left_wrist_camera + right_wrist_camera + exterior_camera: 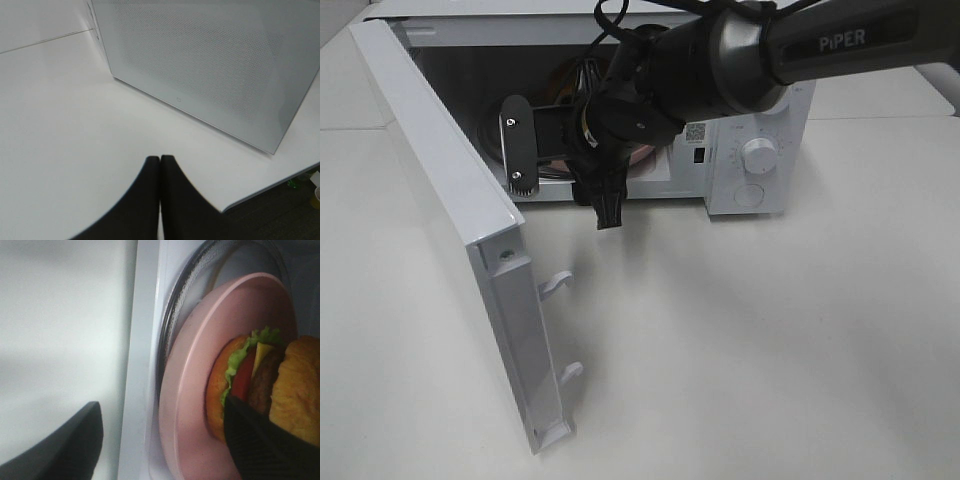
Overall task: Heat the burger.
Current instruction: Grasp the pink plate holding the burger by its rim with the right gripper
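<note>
microwave [750, 190]: white, on the counter, cavity facing the camera
door [450, 200]: swung wide open to the left of the high view, two latch hooks [560, 330] on its inner edge
control panel: right of the cavity, round dial [758, 157] above a round button [750, 196], QR sticker [695, 132] beside them
turntable [172, 315]: glass, inside the cavity
plate [192, 405]: pink, shallow, on the turntable
counter [770, 350]: white, seam line [45, 41] across it, rounded edge
floor [290, 200]: dark, small objects past the counter edge, too blurred to tell
</note>
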Controlling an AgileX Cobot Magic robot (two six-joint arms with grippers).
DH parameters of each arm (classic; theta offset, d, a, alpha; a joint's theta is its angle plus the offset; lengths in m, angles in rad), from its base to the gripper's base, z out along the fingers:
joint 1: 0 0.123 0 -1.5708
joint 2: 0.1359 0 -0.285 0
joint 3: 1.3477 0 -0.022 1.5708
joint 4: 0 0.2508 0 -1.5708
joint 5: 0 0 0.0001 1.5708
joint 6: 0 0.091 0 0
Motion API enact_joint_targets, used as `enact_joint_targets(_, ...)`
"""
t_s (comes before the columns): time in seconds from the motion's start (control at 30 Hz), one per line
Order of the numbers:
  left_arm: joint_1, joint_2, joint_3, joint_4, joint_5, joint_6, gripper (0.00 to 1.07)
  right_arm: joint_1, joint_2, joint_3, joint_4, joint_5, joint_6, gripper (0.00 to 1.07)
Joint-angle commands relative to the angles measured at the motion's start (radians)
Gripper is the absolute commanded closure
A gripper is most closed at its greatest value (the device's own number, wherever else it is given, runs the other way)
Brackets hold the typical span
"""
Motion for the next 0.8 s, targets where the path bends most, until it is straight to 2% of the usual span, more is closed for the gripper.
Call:
enact_joint_targets(0.03, 0.006, -0.022, 0.002, -0.004, -0.016, -0.003, 1.06, -0.002, 0.011, -0.008, -0.014, -0.060, 0.018, 0.39)
enact_joint_targets(0.47, 0.006, -0.021, 0.002, -0.004, -0.016, -0.003, 1.06, -0.061, 0.050, -0.008, -0.014, -0.139, 0.029, 0.40)
enact_joint_targets(0.8, 0.006, -0.021, 0.002, -0.004, -0.016, -0.003, 1.06, -0.061, 0.099, -0.008, -0.014, -0.164, 0.029, 0.40)
